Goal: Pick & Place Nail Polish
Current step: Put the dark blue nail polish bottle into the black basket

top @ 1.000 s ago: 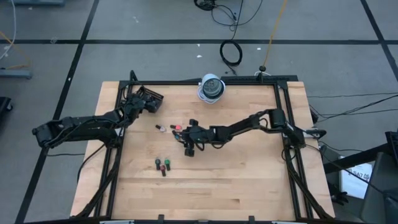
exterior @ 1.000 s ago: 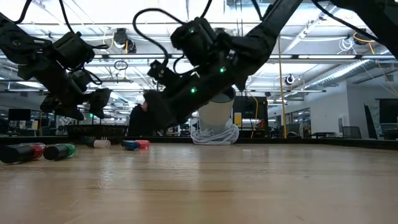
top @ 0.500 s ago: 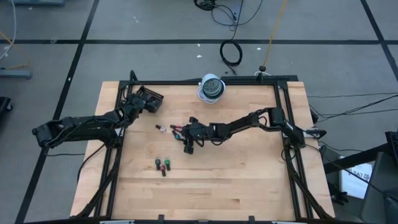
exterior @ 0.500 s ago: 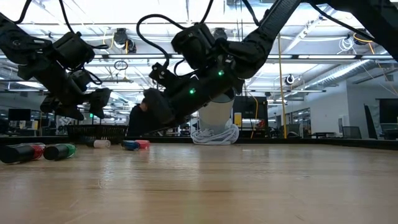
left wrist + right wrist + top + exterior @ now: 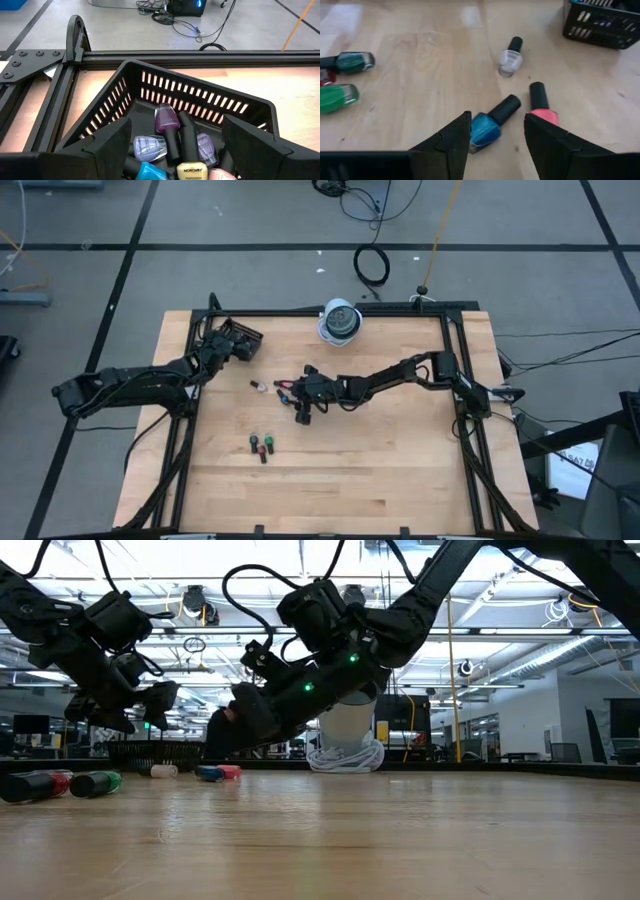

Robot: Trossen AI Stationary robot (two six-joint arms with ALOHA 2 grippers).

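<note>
In the high view, the right gripper [image 5: 297, 402] is hanging at the centre of the frame, beside small bottles; the left gripper [image 5: 232, 343] is waiting over the black basket [image 5: 246, 340] at upper left. In the right wrist view, released jaws are framing a blue nail polish bottle [image 5: 492, 120] beside a pink bottle [image 5: 541, 107]. In the left wrist view, spread-apart jaws are hovering over a purple bottle [image 5: 166, 119] inside the basket.

Basket [image 5: 243, 339] at table's [image 5: 400, 470] far left corner holds bottles [image 5: 166, 120]; three bottles [image 5: 510, 56] lie mid-table, three more [image 5: 262, 445] nearer the front.
</note>
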